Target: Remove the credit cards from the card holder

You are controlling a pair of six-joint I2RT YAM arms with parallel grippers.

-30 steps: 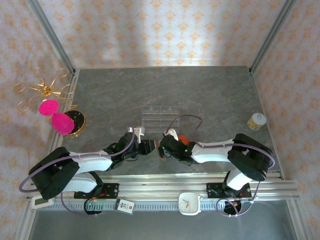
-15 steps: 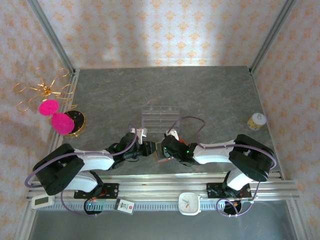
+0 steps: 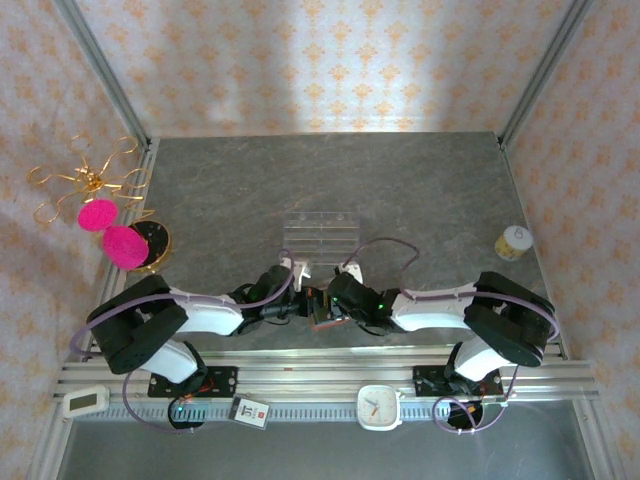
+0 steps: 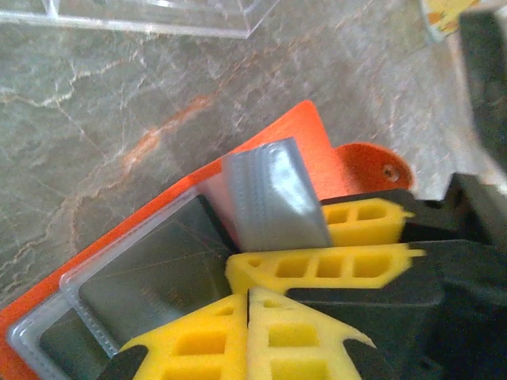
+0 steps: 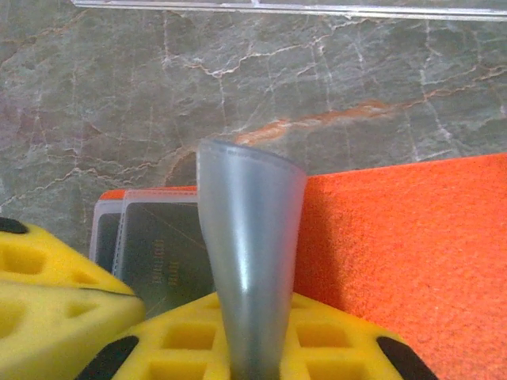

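Currently, the open orange card holder (image 4: 305, 131) lies on the counter (image 3: 420, 190) near the clear tray (image 3: 320, 233). Its grey inner flap (image 5: 249, 206) is clamped by the right end effector (image 5: 252, 313). The left end effector (image 4: 248, 301) is clenched at the clear slot showing 1 black card (image 4: 150, 269).

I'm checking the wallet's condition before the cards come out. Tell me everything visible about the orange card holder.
The card holder is a felt-like orange wallet lying open on the marble table, with a snap tab, a clear window pocket over a black card, and a grey lining flap raised upright. The right gripper pinches that flap; the left gripper, shut, sits on the window pocket.
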